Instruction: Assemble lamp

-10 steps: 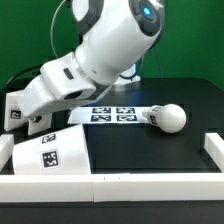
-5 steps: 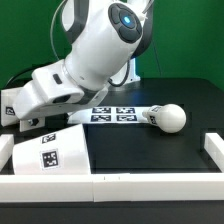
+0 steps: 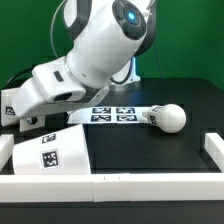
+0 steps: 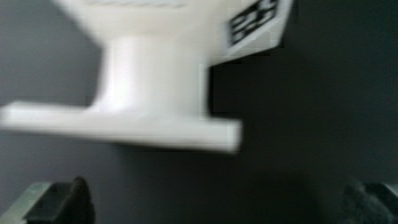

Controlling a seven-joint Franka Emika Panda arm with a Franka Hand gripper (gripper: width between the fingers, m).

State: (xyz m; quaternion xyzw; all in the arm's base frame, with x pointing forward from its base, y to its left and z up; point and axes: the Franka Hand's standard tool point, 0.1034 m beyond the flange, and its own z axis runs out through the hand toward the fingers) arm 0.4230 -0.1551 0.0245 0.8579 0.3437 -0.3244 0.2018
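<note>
Approach to a first part looks like the step in hand. The white robot arm [image 3: 100, 45] reaches down to the exterior view's left. There the matte white wedge-like plastic lamp base [image 4: 151, 90], with a black-and-white square tag, lies on the black worktop [image 3: 150, 150], half hidden at that view's edge [image 3: 9, 106].

In the wrist view the pincer [image 4: 214, 203] is spread wide and holds nothing. Its two dark fingertips [image 4: 54, 200] stand well apart, with the base ahead of them and not yet between them. That view is blurred, so I cannot tell whether anything touches.

The next move, as I judge it, calls for lowering the pincer squarely over a narrow part of the base, then closing on it without nudging it askew.

Counted:
- One base.
- One round-headed white bulb with a ribbed neck [image 3: 170, 118], lying on its side towards the exterior view's right.
- One large tapered white shade [image 3: 55, 155], near the front left and tagged.
- One flat marker board [image 3: 112, 114], between base and bulb.
- One arm and one pincer.

A white rail [image 3: 120, 185] borders the worktop's front.
</note>
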